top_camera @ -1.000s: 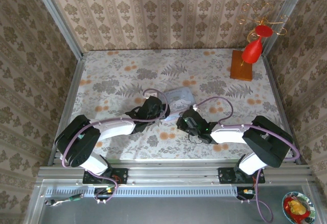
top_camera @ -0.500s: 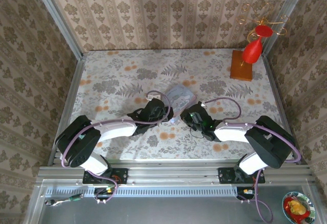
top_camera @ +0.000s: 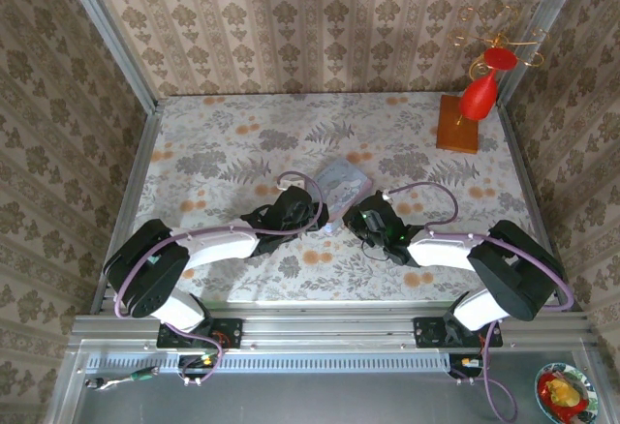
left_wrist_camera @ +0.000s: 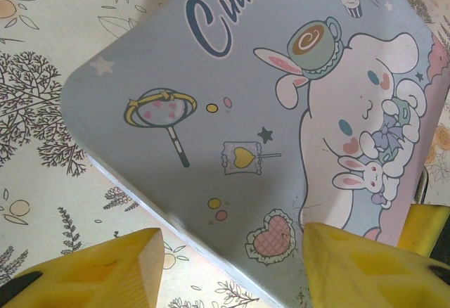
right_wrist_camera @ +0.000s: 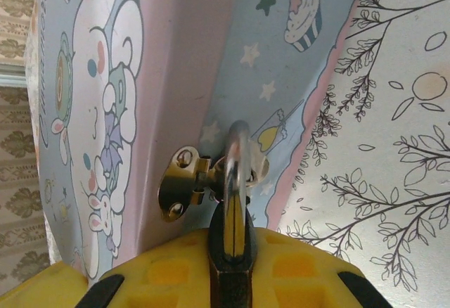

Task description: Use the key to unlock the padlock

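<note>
A pale blue-lilac cartoon tin (top_camera: 344,184) lies mid-table. The padlock (right_wrist_camera: 233,283) is a small dark block with a silvery shackle (right_wrist_camera: 238,155) that passes through the tin's brass hasp (right_wrist_camera: 180,182). My right gripper (right_wrist_camera: 233,255) is shut on the padlock's body, yellow fingers (right_wrist_camera: 309,269) on both sides; from above it (top_camera: 360,217) sits at the tin's near right side. My left gripper (left_wrist_camera: 228,255) is open, its yellow fingers (left_wrist_camera: 119,269) straddling the near edge of the tin lid (left_wrist_camera: 281,97); from above it (top_camera: 316,213) sits at the tin's near left corner.
A red goblet-shaped ornament (top_camera: 482,93) on a wooden block (top_camera: 457,125) stands at the back right, with gold wire curls above it. Wallpapered walls and metal rails (top_camera: 126,192) bound the floral table. A small bowl (top_camera: 564,392) sits beyond the near edge, bottom right.
Over the last second the right gripper edged farther from the bases, while the left hardly moved. Hardly anything moved in the last half second.
</note>
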Motion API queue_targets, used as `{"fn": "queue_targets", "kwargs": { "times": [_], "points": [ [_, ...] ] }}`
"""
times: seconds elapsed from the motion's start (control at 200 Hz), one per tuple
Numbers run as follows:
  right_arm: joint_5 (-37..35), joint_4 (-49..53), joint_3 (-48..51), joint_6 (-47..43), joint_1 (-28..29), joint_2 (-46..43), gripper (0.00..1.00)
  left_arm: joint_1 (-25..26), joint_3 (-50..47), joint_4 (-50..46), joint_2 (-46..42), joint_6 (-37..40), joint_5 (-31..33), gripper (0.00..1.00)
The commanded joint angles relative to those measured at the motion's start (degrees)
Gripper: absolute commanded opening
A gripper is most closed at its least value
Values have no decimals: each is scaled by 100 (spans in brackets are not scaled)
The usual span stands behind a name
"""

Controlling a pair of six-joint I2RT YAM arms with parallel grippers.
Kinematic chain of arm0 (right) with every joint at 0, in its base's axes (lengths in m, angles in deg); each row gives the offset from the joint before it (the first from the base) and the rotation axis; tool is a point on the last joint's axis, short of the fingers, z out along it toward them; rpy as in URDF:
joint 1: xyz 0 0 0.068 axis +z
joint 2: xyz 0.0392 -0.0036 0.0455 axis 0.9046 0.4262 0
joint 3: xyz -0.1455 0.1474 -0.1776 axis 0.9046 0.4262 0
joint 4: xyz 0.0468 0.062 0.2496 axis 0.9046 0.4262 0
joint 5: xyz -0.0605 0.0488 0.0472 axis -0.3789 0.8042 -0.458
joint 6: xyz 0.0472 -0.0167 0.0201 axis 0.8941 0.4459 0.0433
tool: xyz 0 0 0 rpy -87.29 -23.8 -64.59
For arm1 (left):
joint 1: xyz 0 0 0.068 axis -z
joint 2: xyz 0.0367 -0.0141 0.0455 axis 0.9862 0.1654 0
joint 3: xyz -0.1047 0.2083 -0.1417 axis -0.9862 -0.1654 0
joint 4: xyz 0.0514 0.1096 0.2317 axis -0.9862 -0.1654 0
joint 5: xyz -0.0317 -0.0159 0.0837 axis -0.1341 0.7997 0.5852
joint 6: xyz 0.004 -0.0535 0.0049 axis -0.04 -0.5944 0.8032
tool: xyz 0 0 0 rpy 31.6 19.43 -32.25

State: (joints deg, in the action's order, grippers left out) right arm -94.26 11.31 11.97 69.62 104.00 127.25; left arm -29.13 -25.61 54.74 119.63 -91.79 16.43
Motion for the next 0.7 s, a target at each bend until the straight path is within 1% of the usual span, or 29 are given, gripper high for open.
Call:
{"fn": "queue_targets", "kwargs": {
  "times": [0.0, 0.075, 0.175, 0.35, 0.54, 0.695],
  "points": [
    [-77, -129, -82, -447, -57, -226, 16, 20, -65, -826, 49, 84, -108, 55],
    [89, -195, 120, -697, -47, -244, 16, 24, -46, -786, 17, 65, -168, 55],
    [403, -287, 336, -1202, -49, -272, 20, 29, 44, -800, 20, 75, -212, 55],
    [692, -350, 607, -1787, -47, -335, 32, 29, 163, -844, 125, 84, -193, 55],
    [789, -349, 711, -2015, -63, -393, 33, 30, 189, -829, 168, 68, -181, 54],
    [630, -355, 789, -2026, -73, -359, 33, 29, 164, -829, 156, 59, -167, 55]
  ]
}}
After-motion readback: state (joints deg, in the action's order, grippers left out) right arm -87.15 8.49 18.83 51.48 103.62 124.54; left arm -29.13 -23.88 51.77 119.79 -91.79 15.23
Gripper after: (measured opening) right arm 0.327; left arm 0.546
